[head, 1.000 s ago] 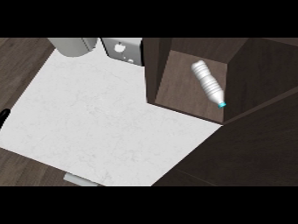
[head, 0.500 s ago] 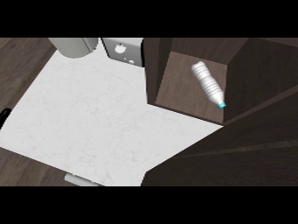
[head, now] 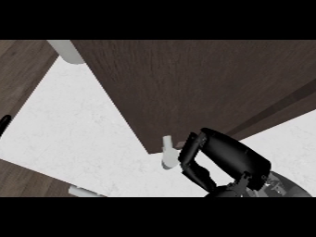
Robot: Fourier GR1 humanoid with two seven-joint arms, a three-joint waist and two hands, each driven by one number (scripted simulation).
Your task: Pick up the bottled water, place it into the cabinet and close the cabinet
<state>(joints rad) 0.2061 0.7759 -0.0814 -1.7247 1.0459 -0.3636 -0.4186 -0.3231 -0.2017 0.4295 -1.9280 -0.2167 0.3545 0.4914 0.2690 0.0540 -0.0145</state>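
The cabinet door (head: 201, 88) now covers the opening; the right hand (head: 229, 155) has appeared.

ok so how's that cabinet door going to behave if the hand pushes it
The door looks like one flat wooden slab, so it is probably stiff and would swing whole rather than flex. It looks far bigger than the right hand beside it, so it is likely heavy and slow to start. Its white handle is small and smooth, so possibly slippery.

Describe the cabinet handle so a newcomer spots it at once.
Find the big dark wood cabinet panel across the upper view. At its lowest corner, just left of the black right hand, sits the handle: a short pale bar, the only light piece at that corner.
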